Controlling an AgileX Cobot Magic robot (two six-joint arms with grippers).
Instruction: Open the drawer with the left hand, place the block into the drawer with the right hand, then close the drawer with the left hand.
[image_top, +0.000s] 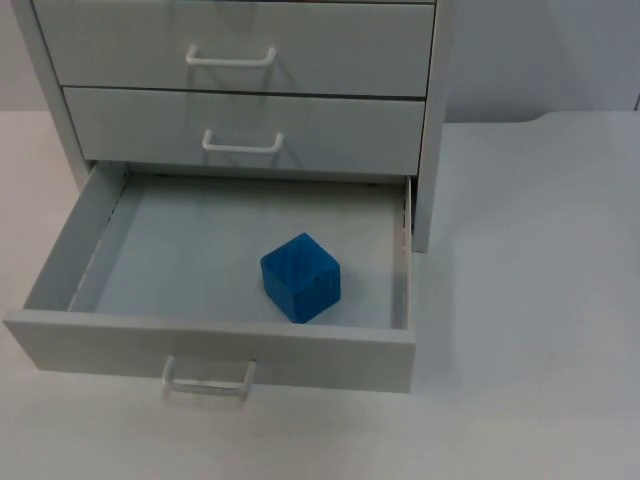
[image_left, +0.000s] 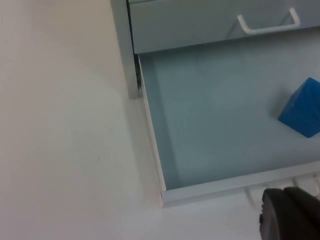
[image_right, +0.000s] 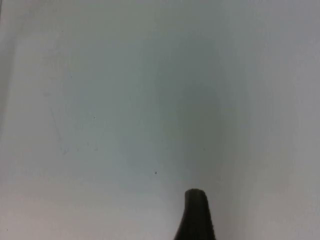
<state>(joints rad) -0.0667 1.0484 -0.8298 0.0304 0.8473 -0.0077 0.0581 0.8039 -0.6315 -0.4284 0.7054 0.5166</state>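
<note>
Left end effector (image_left: 290, 215) beside open drawer (image_top: 215, 355), block (image_top: 300, 277) inside.

Cabinet (image_top: 240, 90) cut off by the top view's upper edge; top drawer front only partly seen. Block (image_left: 303, 114) cut by the left wrist frame edge, as is the open drawer (image_left: 210, 125). Left gripper (image_left: 290, 217): two blurred dark fingertips together at the frame edge. Right gripper (image_right: 195, 215): one fingertip, rest cut off, state unclear.
</note>
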